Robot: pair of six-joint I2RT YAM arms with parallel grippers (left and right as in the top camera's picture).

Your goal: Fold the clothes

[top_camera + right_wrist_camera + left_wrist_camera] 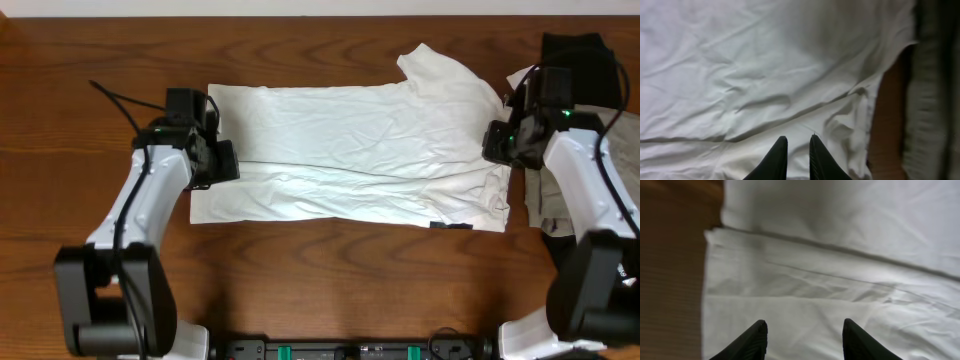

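While the T-shirt (350, 150) lies flat on the table (300, 270), the left gripper (804, 326), jaws apart at the hem, and the right gripper (797, 141), nearly pinched, grip unclear, should each catch one layer and lift evenly.

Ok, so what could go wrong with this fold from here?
The right jaws are nearly closed over bunched cloth at the T-shirt's sleeve end, so they may pinch only one layer and the fold could slip. The grey-beige garment lies close beside that end and might get dragged along.
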